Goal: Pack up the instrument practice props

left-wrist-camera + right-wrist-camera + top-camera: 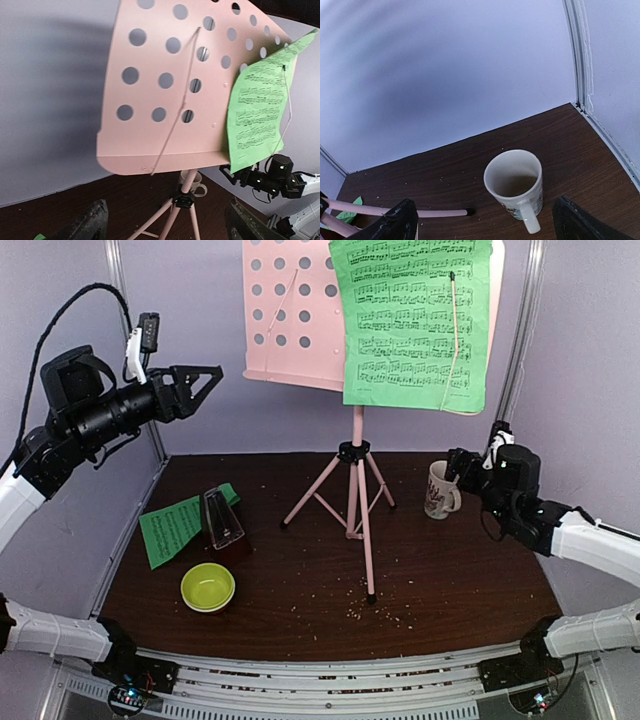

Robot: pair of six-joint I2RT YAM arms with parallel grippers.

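The pink music stand [357,480] stands on its tripod mid-table, its perforated desk [290,325] high at the back. One green sheet-music page [415,325] hangs on the desk's right half under a wire arm. Another green page [172,528] lies flat at the left, and the dark red metronome [222,520] under its clear cover stands just in front of it. My left gripper [208,388] is open, raised left of the desk and apart from it. In the left wrist view the desk [165,100] fills the frame above the open left gripper [167,230]. My right gripper [487,227] is open.
The white mug [515,182] stands at the right, just ahead of my right gripper [458,468] and untouched. A yellow-green bowl [208,587] sits at the front left, near the metronome. One tripod leg [395,211] reaches towards the mug. Crumbs dot the dark wooden table [470,570]. Grey walls close in the table.
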